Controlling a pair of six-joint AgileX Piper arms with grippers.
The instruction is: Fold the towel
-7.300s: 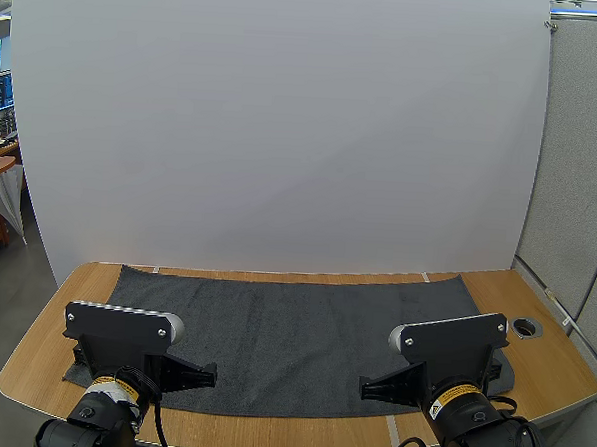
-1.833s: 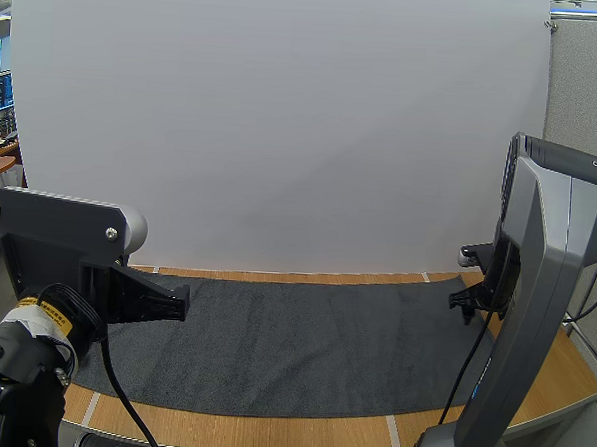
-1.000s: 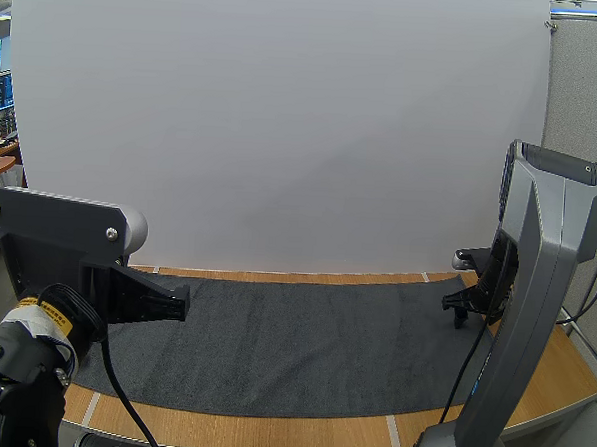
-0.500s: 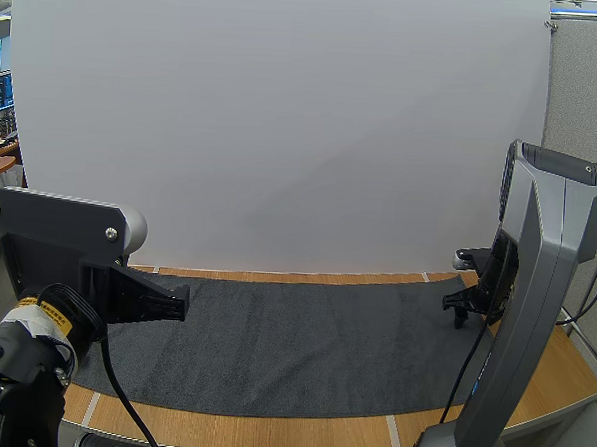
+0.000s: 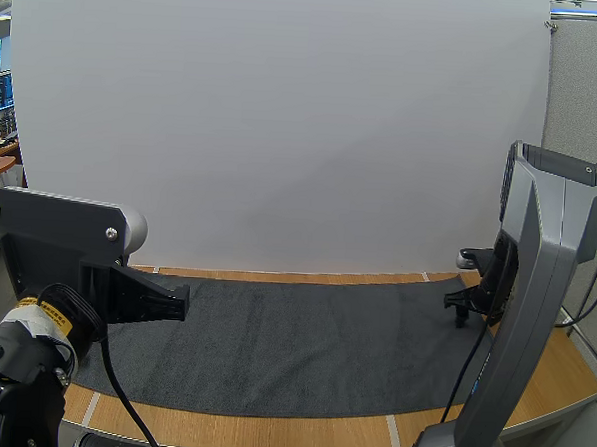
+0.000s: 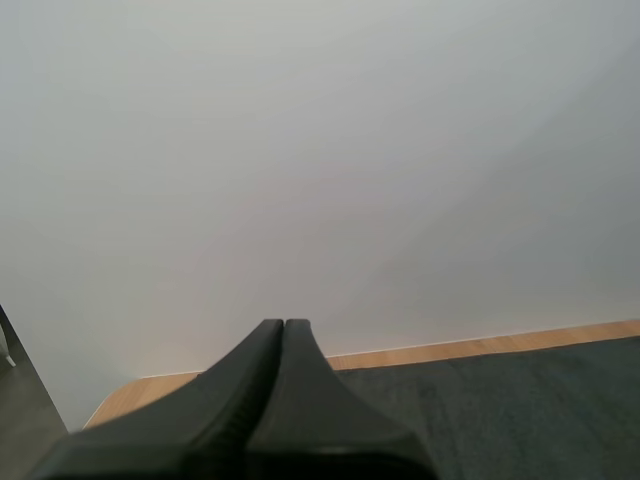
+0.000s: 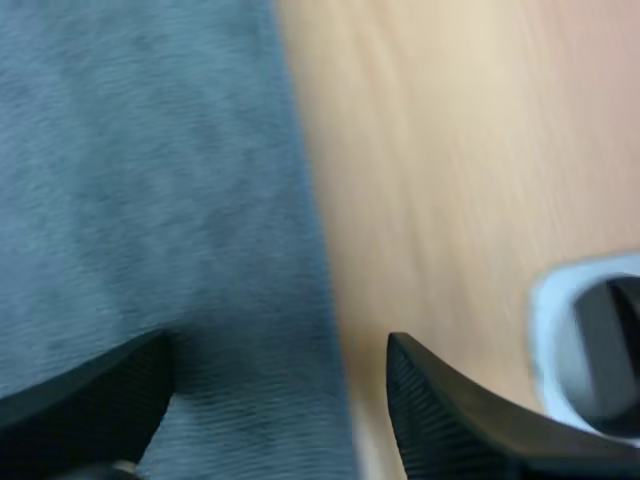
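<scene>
Right pincer is held open over the towel edge, mid-right; left pincer is shut. Bare table could get nipped if that edge is missed.

towel: flat on table | left claw: over left end | right claw: far right edge (low)

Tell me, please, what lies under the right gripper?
Under the open right gripper lies the right edge of the dark grey towel, with bare wooden table beside it. The table below the towel is covered, so it cannot be seen.
</scene>
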